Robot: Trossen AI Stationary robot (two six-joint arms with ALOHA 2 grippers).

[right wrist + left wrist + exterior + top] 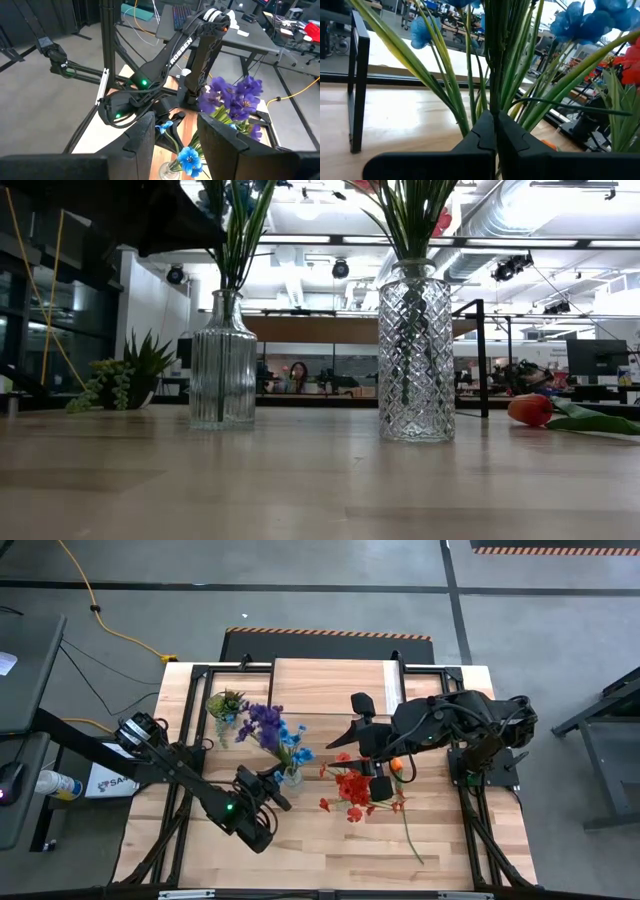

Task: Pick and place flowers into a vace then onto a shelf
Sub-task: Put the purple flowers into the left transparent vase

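Blue and purple flowers (272, 730) stand with their stems in a ribbed glass vase (222, 360). My left gripper (276, 782) sits beside the vase mouth, shut on those stems. Red flowers (353, 787) stand in a diamond-cut glass vase (415, 350). An orange bloom (530, 409) on a long green stem (410, 830) lies flat on the table to their right. My right gripper (175, 135) hangs open above the table between the two vases, pointing toward the blue flowers and touching nothing. The shelf (330, 680) stands at the table's far edge. My left gripper pinches the bunch of green stems (492, 102) between its two shut fingers (512, 137), just above the vase mouth. It comes in from the table's near-left side, across the stems. The stems stand upright with their lower ends inside the ribbed vase, which stands on the table.
A small green potted plant (225, 703) sits near the shelf's left corner. The shelf's dark leg (356, 85) shows close behind the blue flowers. Bare planks (330, 860) lie along the table's near edge. A person shows far off in the room.
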